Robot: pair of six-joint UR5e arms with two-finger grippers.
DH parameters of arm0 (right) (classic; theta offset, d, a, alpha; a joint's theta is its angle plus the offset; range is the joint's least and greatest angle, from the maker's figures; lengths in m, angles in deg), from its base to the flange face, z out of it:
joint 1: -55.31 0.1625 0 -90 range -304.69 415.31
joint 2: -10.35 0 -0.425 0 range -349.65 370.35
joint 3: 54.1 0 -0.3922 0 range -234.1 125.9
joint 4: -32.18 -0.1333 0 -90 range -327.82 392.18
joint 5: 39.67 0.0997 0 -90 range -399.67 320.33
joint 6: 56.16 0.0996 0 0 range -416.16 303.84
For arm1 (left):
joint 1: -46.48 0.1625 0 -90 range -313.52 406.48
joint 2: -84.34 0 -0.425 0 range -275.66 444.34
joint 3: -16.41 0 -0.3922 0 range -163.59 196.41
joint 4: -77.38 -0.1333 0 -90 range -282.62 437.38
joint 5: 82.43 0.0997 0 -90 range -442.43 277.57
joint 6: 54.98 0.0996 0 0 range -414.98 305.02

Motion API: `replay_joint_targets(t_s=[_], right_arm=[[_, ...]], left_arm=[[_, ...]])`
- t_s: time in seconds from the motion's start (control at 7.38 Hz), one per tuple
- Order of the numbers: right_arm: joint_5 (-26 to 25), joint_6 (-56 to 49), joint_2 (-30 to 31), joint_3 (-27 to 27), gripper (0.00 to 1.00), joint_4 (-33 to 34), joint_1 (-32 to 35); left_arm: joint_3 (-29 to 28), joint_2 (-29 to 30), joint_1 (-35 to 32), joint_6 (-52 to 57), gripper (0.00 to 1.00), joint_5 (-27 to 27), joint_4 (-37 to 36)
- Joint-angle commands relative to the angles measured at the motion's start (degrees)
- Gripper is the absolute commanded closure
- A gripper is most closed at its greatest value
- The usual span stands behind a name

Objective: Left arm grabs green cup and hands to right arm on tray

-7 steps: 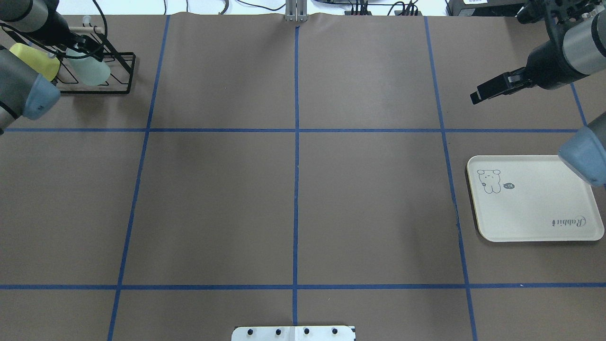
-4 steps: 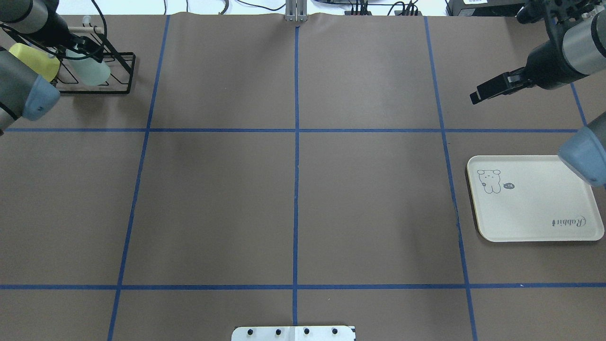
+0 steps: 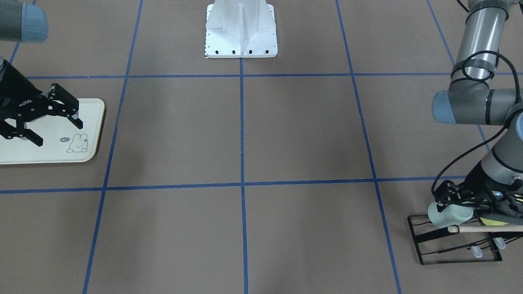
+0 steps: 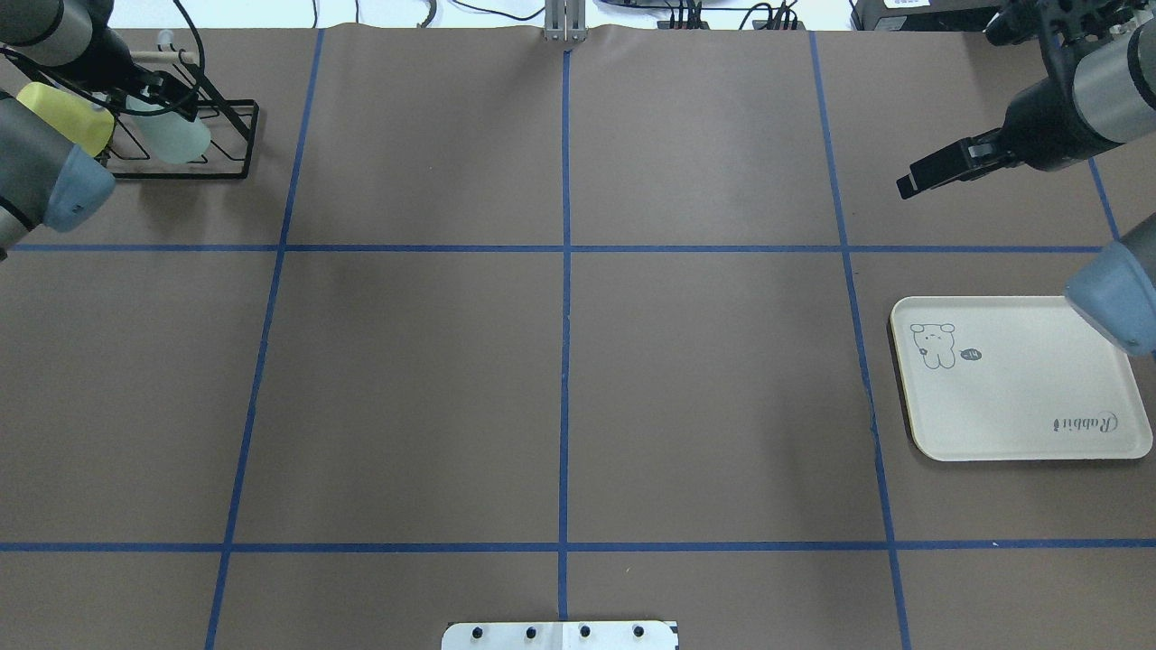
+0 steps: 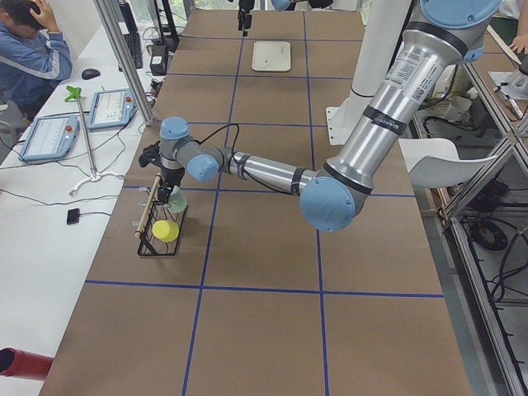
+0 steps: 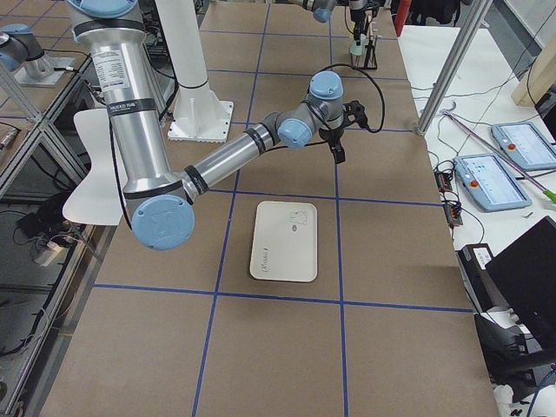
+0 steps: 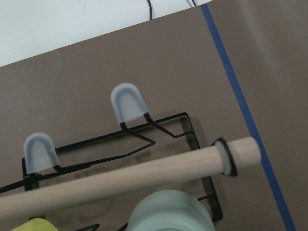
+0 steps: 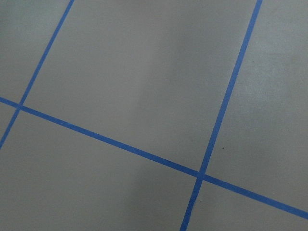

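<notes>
The pale mint green cup (image 4: 172, 135) lies tilted on a black wire rack (image 4: 237, 144) at the far left; it also shows in the front view (image 3: 445, 215) and, base up, at the bottom of the left wrist view (image 7: 171, 211). My left gripper (image 4: 158, 90) is over the cup, with its fingers (image 3: 439, 204) on either side of it, and looks open. My right gripper (image 3: 58, 132) is open and empty and hovers far right, beyond the tray (image 4: 1020, 388). The cream tray (image 3: 49, 153) lies flat with nothing on it.
A brighter yellow-green cup (image 4: 68, 117) sits on the same rack next to the green one. A wooden dowel (image 7: 144, 175) runs across the rack (image 3: 453, 245) just above the cups. The robot's white base plate (image 3: 241, 28) is at the near middle edge.
My left arm has shifted slightly over the rack. The cups, the tray and my right arm have not visibly moved.
</notes>
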Motion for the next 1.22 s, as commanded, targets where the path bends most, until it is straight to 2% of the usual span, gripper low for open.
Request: replay_joint_targets(t_s=[0.0,0.14,0.27,0.68,0.81,1.08], right_arm=[[0.0,0.0,0.0,0.0,0.0,0.0,0.0],[0.0,0.0,0.0,0.0,0.0,0.0,0.0],[0.0,0.0,0.0,-0.1,0.0,0.0,0.0],[0.0,0.0,0.0,0.0,0.0,0.0,0.0],[0.0,0.0,0.0,0.0,0.0,0.0,0.0],[0.0,0.0,0.0,0.0,0.0,0.0,0.0]], left_arm=[[0.5,-0.3,0.0,0.1,0.67,-0.3,-0.2],[0.7,-0.3,-0.1,0.1,0.8,-0.4,-0.2],[1.9,-0.4,-0.1,0.2,0.83,-0.4,-0.3],[7.1,-0.5,-1.1,0.3,0.85,-2.4,-1.7],[10.0,-0.5,-3.9,0.5,0.87,-4.9,-5.4],[20.2,-2.1,-5.8,0.6,0.88,-4.8,-15.5]])
